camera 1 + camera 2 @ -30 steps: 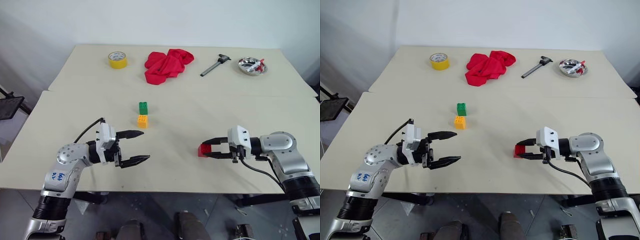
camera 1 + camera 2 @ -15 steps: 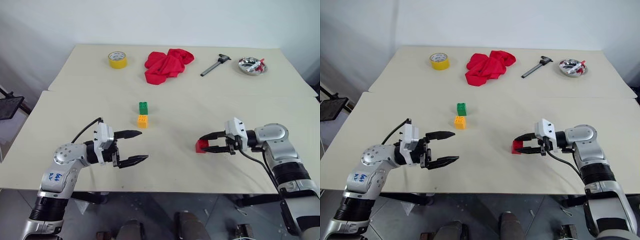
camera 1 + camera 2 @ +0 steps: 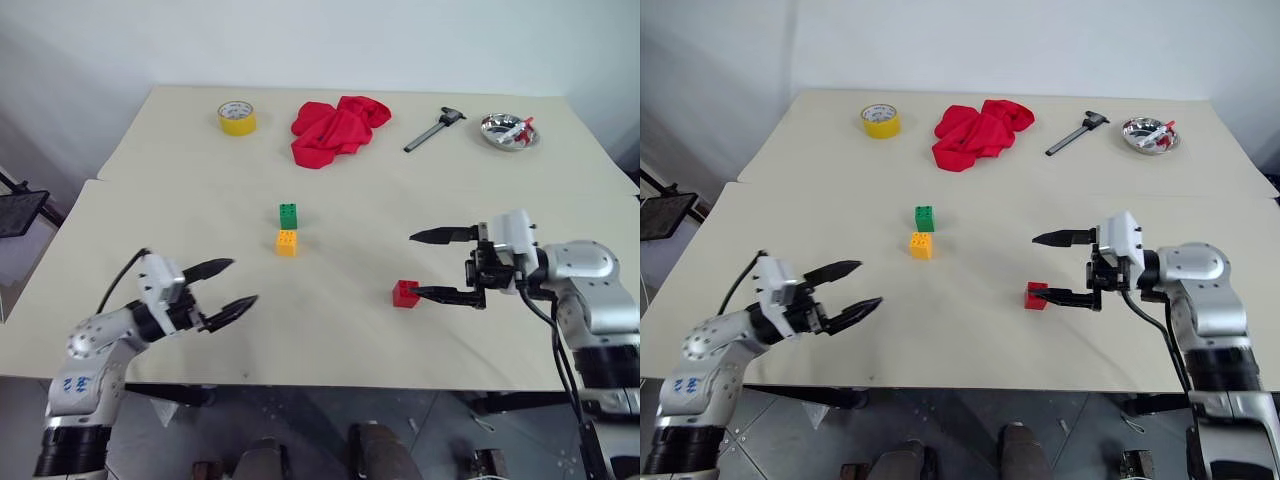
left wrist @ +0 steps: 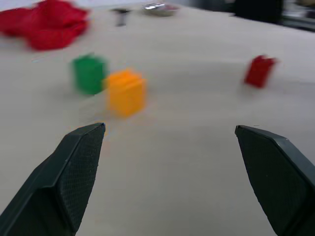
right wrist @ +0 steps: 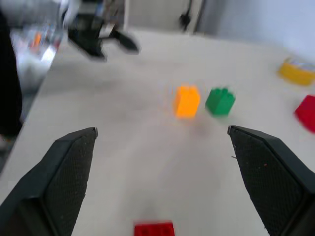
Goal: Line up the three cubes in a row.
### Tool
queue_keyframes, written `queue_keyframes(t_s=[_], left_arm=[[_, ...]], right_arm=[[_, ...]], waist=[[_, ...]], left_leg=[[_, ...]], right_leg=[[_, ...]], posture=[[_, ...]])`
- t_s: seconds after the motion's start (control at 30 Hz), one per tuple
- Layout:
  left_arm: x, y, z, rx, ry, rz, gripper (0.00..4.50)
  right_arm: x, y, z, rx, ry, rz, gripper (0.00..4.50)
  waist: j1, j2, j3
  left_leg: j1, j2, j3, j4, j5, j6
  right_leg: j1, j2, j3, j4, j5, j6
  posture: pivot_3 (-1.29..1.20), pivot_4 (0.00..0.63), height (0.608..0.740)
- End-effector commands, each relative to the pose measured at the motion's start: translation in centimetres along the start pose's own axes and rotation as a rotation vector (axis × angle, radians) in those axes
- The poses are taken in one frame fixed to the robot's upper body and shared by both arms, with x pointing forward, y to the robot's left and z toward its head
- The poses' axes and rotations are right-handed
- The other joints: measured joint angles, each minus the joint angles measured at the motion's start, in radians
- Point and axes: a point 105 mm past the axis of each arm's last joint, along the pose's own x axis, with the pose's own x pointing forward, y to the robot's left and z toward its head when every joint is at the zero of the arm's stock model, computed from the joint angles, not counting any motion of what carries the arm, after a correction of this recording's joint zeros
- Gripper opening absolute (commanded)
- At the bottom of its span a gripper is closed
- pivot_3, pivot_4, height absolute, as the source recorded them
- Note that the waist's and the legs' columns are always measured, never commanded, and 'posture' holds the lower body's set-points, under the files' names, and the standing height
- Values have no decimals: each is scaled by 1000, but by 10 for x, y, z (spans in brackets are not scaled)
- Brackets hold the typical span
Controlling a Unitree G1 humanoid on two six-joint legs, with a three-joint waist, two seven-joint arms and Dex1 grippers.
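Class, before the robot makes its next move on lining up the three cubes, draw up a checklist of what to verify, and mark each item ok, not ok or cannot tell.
1. Right tool open, holding nothing: ok.
2. Red cube resting on the table, free of the tool: ok.
3. Left tool open and away from the cubes: ok.
4. Green cube and orange cube close together, one behind the other: ok.
5. Red cube in line with those two: not ok, it sits well off to the robot's right.
6. Bare table in front of the orange cube for a third cube: ok.
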Motion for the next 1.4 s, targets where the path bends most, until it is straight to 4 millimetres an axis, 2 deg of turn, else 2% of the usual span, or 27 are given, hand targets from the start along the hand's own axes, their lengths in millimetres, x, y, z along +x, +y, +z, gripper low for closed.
queue_keyframes(t_s=[0.03,0.17,0.3,0.4,0.5,0.6,0.7,0.77,0.83,0.97,1.1,1.2,1.33,1.4], left_arm=[[-27,19,-5,0,-9,181,4500],[-48,32,-16,-51,-17,365,4500],[-44,32,-13,-67,-48,399,4500],[-14,18,0,-52,-68,305,4500],[20,14,19,-69,-59,283,4500],[51,19,30,-27,66,337,4500],[90,13,51,-15,116,315,4500],[113,19,56,-83,177,400,4500],[127,20,58,-146,211,446,4500],[173,9,73,-180,224,447,4500],[185,11,65,-202,300,514,4500],[204,7,66,-250,302,482,4500],[211,7,63,-231,333,478,4500],[219,2,59,-228,342,444,4500]], right_arm=[[-11,-2,16,-16,-142,-224,4454],[-25,17,-9,-24,-58,-315,4454],[-36,18,-14,-33,-38,-403,4454],[-42,16,-13,-50,-30,-442,4454],[-40,20,-11,-42,-29,-425,4454],[-38,22,-8,-31,-34,-414,4454],[-36,22,-6,-27,-36,-404,4454],[-32,22,-5,-24,-40,-394,4454],[-29,21,-4,-22,-44,-389,4454],[-23,22,-1,-20,-55,-376,4454],[-20,23,1,-23,-56,-369,4454],[-20,22,4,-26,-58,-370,4454],[-20,23,4,-26,-56,-375,4454],[-20,22,4,-29,-59,-382,4454]], waist=[[0,0,0],[6,0,0],[2,0,0],[1,0,0],[7,0,0],[6,0,0],[5,0,0],[9,0,0],[11,0,0],[13,-1,0],[24,-1,0],[30,-1,1],[32,-1,1],[33,-1,1]], left_leg=[[0,0,-1,0,0,0],[1,-1,-2,0,-1,2],[1,-2,-1,0,-2,3],[2,-2,0,0,-1,3],[2,-1,-1,0,-1,2],[2,-2,-1,0,-1,2],[2,-2,-1,0,-1,2],[1,-3,-1,0,0,3],[1,-5,0,1,0,4],[1,-6,5,0,0,5],[1,-8,6,0,0,6],[1,-8,7,0,0,6],[1,-13,7,0,1,7],[1,-13,7,0,1,7]], right_leg=[[2,0,-1,-2,0,0],[6,-1,-2,-6,0,1],[7,-2,-2,-7,1,1],[7,-1,-2,-6,1,1],[7,-1,-2,-6,1,1],[7,0,-2,-5,2,1],[7,1,-2,-3,2,2],[7,2,-3,-3,2,3],[7,4,-4,-3,3,5],[5,4,-3,-5,5,8],[4,4,-2,-5,6,9],[4,3,-2,-5,6,9],[4,2,-2,-6,6,10],[4,1,-2,-6,6,10]], posture=[[0,150,740],[0,150,740],[0,150,740],[0,150,740],[0,150,740],[0,150,740],[0,150,740],[0,150,740],[0,150,740],[0,150,740],[0,150,740],[0,150,740],[0,150,740],[0,150,740]])
